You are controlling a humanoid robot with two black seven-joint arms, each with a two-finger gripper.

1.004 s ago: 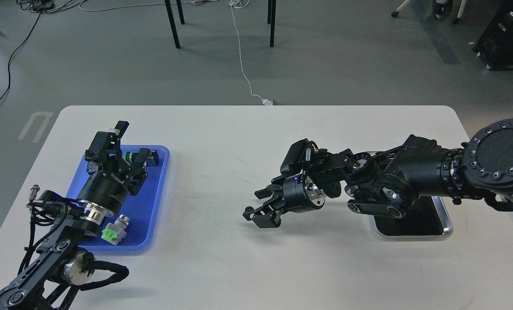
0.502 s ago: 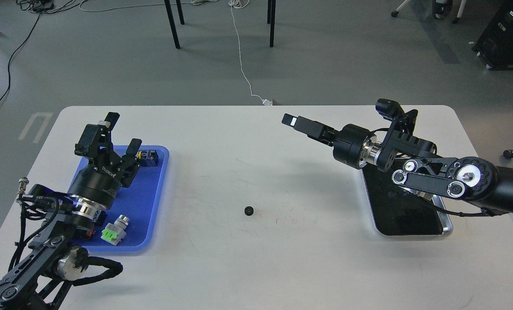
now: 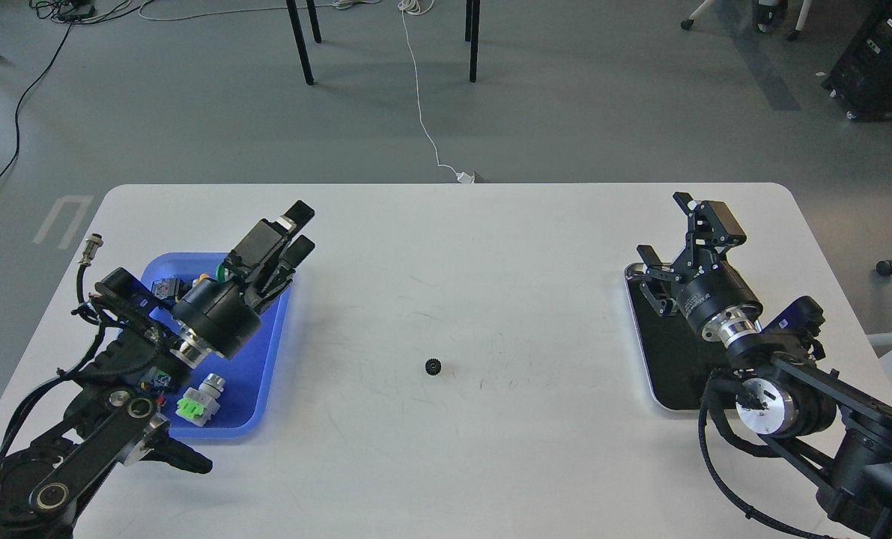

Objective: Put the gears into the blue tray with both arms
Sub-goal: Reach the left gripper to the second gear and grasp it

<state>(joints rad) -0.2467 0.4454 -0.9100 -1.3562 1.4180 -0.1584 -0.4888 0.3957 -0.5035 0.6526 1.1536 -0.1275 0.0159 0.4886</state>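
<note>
One tiny black gear (image 3: 433,366) lies alone on the white table, near its middle and apart from both arms. The blue tray (image 3: 267,352) sits at the left and holds push-button switches. My left gripper (image 3: 300,229) hangs over the tray's far right corner, pointing up and right, its fingers apart with nothing between them. My right gripper (image 3: 676,233) stands open and empty at the far right, above the far end of the metal tray. The gear is well to the right of the left gripper and well to the left of the right one.
A silver-rimmed tray with a black inside (image 3: 666,367) lies at the right under my right arm. A green-capped switch (image 3: 198,400) and other switches (image 3: 168,287) sit in the blue tray. Chair legs and cables are on the floor beyond the table's far edge.
My right gripper let the gear go at the table's middle and pulled back right, over the metal tray. My left gripper swung right, toward the blue tray's far right corner.
</note>
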